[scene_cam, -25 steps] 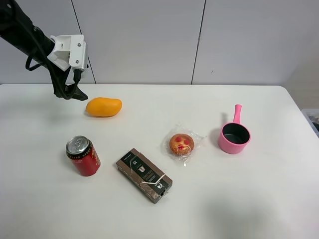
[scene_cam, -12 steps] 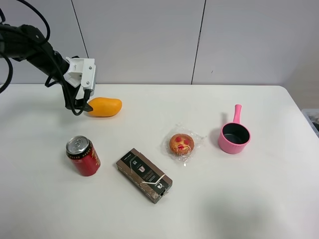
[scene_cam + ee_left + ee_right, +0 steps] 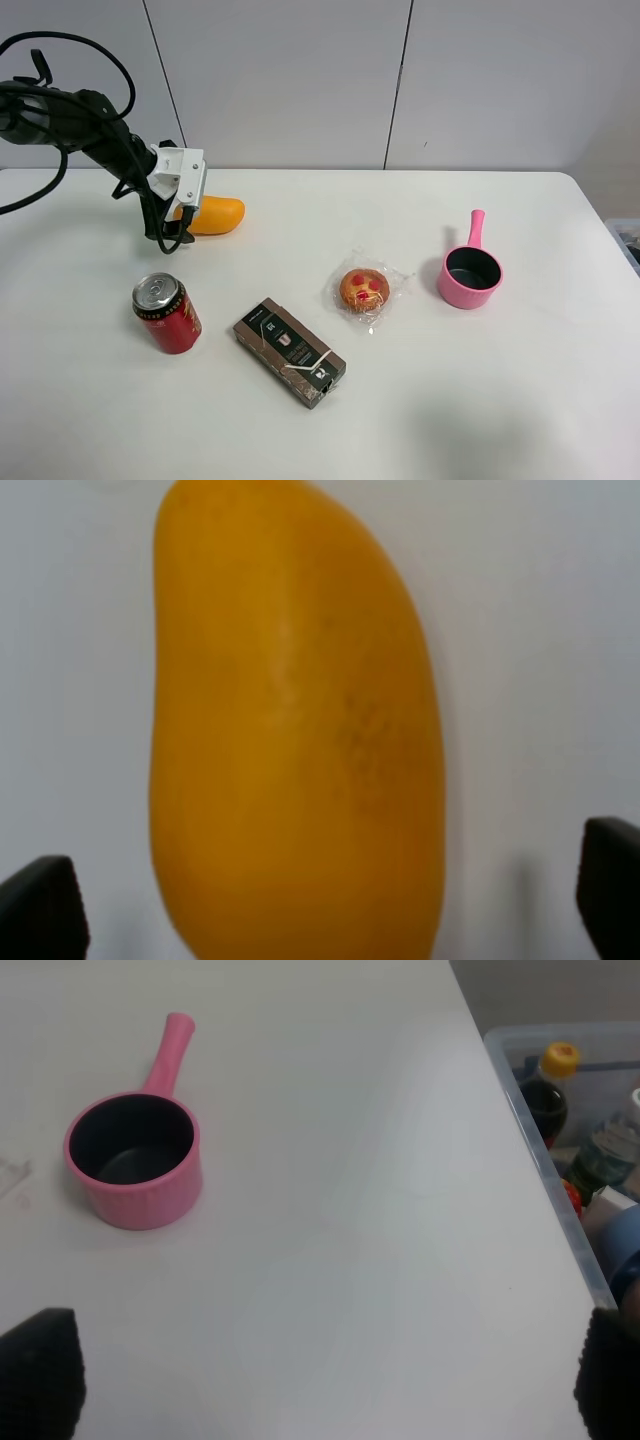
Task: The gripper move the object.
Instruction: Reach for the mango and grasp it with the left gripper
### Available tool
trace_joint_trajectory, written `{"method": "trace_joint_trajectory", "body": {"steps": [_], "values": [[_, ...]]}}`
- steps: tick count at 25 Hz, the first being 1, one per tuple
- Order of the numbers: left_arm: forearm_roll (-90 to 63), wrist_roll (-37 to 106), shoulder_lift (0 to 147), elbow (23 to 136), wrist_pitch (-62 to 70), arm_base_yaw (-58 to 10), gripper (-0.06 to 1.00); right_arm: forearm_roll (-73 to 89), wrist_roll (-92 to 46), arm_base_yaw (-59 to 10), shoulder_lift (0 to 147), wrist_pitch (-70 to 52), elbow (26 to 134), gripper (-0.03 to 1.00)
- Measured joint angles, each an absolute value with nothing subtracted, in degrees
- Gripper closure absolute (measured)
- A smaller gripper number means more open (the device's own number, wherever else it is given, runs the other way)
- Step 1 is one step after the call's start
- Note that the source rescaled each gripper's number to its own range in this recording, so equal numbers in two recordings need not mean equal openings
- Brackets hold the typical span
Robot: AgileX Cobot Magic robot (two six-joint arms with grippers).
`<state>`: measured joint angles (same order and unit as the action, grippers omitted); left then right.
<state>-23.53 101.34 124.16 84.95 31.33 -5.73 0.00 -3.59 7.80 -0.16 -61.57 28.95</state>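
The orange-yellow mango lies on the white table at the back left. My left gripper, a black claw on a white bracket, is down at the mango's left end, and its black fingers cover that end. In the left wrist view the mango fills the frame between the two fingertips, which stand wide apart, so the left gripper is open and not closed on it. My right gripper is open and empty above bare table. It is out of the exterior high view.
A red can stands in front of the mango. A brown box lies at front centre, and a wrapped muffin to its right. A pink saucepan stands at the right. A clear bin of bottles stands past the table's right edge.
My left arm has come down and to the right, from above and left of the mango to its left end. The mango and the other things have not moved.
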Motion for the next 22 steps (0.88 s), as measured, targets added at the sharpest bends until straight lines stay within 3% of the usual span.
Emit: {"method": "trace_joint_trajectory", "body": {"steps": [10, 22], "values": [[-25.0, 101.5, 130.7, 93.5, 32.6, -8.6, -0.06, 0.0, -3.6, 7.8, -0.2, -61.6, 29.0, -0.03], [-25.1, 101.7, 131.7, 94.1, 33.7, -8.4, -0.06, 0.0, -3.6, 7.8, -0.2, -61.6, 29.0, -0.03]]}}
